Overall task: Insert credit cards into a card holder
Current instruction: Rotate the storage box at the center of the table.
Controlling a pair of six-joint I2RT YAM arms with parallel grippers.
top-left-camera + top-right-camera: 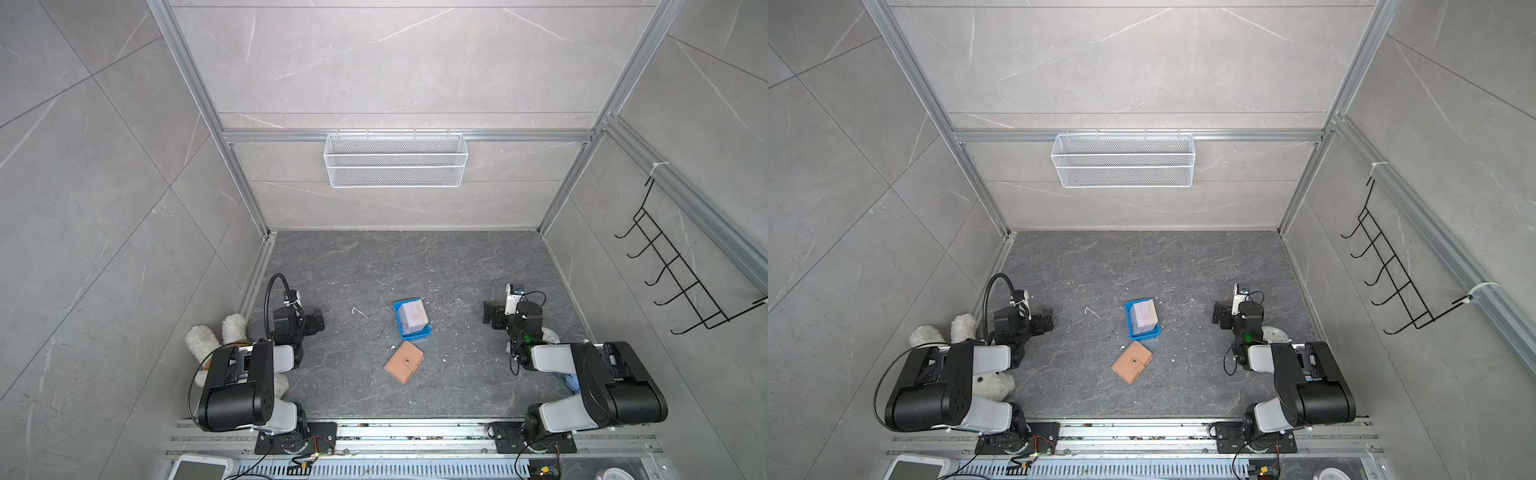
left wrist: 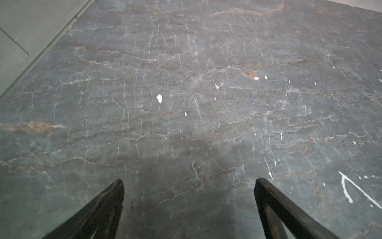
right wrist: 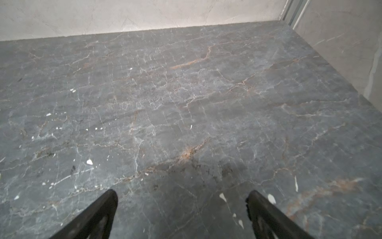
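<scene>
The card holder (image 1: 404, 361) (image 1: 1132, 362) is a tan wallet lying shut, its snap tab fastened, near the middle of the dark stone tabletop. Just behind it, a stack of pale pink-white credit cards (image 1: 413, 318) (image 1: 1144, 318) sits in a small blue tray (image 1: 397, 322) (image 1: 1128, 322). My left gripper (image 1: 318, 320) (image 1: 1047, 319) (image 2: 189, 182) hovers well to the left of the tray, open and empty. On the tray's right, equally far off, my right gripper (image 1: 490, 316) (image 1: 1219, 316) (image 3: 182, 194) is open and empty. Both wrist views show only bare tabletop.
A white plush toy (image 1: 208, 340) lies under the left arm by the left wall. A white wire basket (image 1: 395, 160) hangs on the back wall, and a black hook rack (image 1: 673, 274) on the right wall. Small white flecks (image 2: 159, 98) dot the tabletop.
</scene>
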